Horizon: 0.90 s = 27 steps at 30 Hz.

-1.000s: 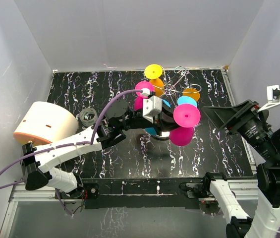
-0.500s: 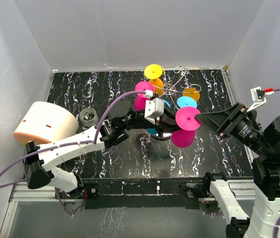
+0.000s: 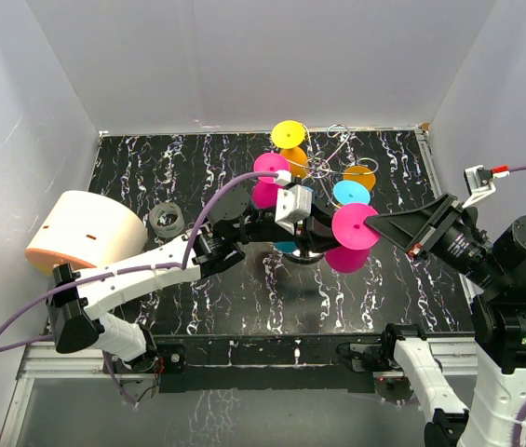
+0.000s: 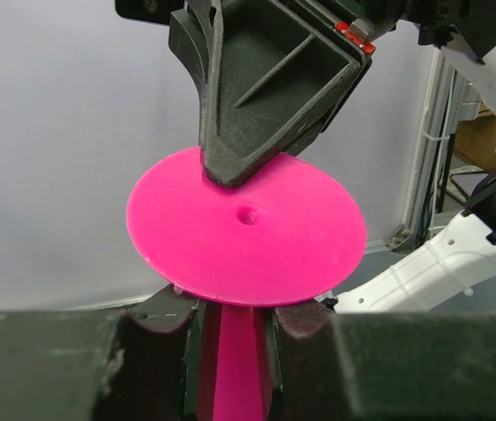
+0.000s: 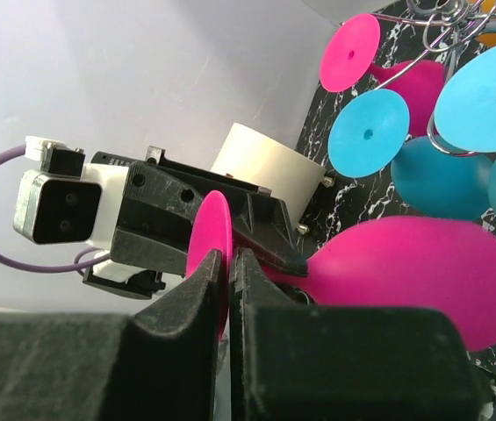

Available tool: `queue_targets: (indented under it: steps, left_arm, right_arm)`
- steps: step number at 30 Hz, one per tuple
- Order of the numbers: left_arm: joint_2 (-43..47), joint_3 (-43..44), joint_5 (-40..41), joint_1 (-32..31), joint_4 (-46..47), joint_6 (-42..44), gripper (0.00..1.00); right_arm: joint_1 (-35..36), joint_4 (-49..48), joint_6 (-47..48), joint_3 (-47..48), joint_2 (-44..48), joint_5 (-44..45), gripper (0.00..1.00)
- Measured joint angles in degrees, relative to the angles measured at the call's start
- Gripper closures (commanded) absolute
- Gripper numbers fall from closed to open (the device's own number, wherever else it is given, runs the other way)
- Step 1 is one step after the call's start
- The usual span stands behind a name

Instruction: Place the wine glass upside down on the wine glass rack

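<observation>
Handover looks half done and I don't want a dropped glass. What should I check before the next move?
1. Left pincer shut on the pink wine glass stem: ok.
2. Right pincer shut on its foot rim: ok.
3. Glass foot-up: ok.
4. Glass apart from the hanging cyan glasses: cannot tell.
5. Bare loop on the wine glass rack: ok, far side.
</observation>
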<state>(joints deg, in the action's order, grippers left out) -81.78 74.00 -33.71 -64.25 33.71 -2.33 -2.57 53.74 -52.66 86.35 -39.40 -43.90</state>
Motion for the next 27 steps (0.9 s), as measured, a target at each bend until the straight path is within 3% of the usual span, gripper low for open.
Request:
queue_targets:
  steps: [3, 8, 18, 27]
  left_arm:
    - [0.0, 0.0, 0.2, 0.1, 0.1, -0.4, 0.55]
    - [0.1, -0.5, 0.3, 0.0, 1.1, -1.6, 0.39]
    - [3.0, -4.0, 4.0, 0.0, 1.8, -2.3, 0.28]
    - [9.9, -8.2, 15.9, 0.0, -0.4, -1.2, 0.24]
  right_arm:
    - [0.0, 0.0, -0.5, 0.2, 0.0, 0.2, 1.00]
    - [0.0, 2.7, 0.4, 3.2, -0.5, 3.1, 1.00]
    - [0.1, 13.0, 4.5, 14.8, -3.5, 17.2, 1.00]
    - [0.1, 9.6, 7.6, 8.0, -1.8, 32.2, 1.00]
